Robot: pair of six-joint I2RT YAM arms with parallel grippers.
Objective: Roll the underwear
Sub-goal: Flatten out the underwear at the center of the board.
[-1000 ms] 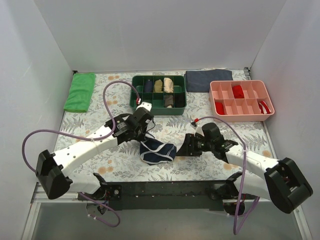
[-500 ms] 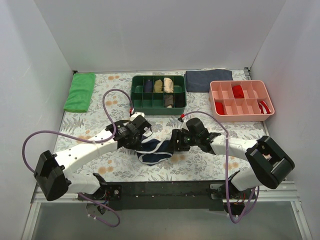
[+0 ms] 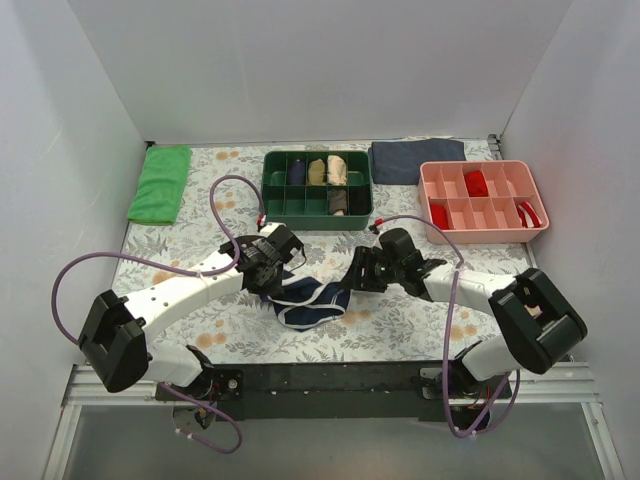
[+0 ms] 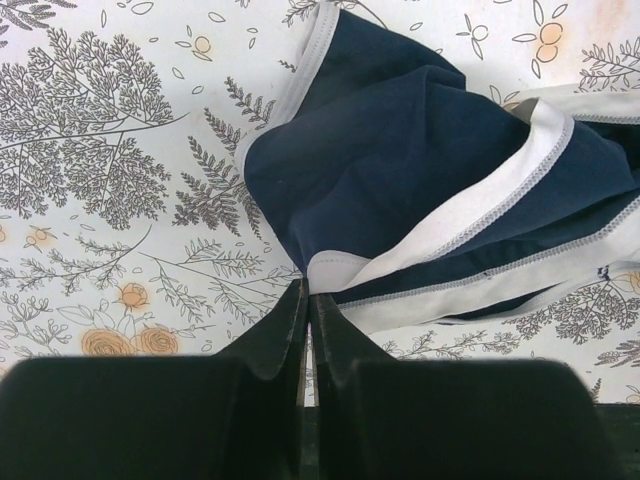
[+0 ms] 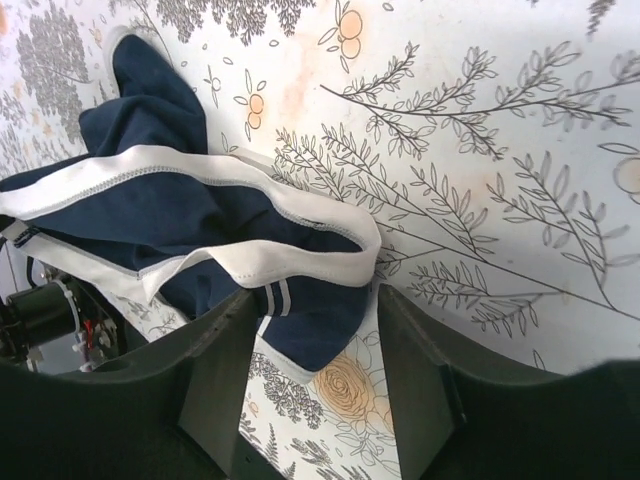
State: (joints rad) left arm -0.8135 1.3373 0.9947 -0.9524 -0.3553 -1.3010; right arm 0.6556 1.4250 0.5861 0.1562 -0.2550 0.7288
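Observation:
The navy underwear (image 3: 312, 297) with white piping lies crumpled on the floral table between my two grippers. My left gripper (image 3: 273, 282) is at its left edge; in the left wrist view the gripper (image 4: 307, 292) is shut, pinching the white-trimmed edge of the underwear (image 4: 400, 170). My right gripper (image 3: 355, 279) is at the garment's right end. In the right wrist view this gripper (image 5: 315, 305) is open, its fingers either side of a corner of the underwear (image 5: 150, 215) with two short white stripes.
A green divided tray (image 3: 268, 186) with rolled garments stands at the back centre. A pink divided tray (image 3: 483, 234) with red items is at the back right. A dark grey-blue folded cloth (image 3: 417, 160) lies between them, a green cloth (image 3: 160, 183) at the back left.
My right arm has moved back a little at the underwear's right end. My left gripper has shifted slightly and holds the left edge; the garment has bunched a little.

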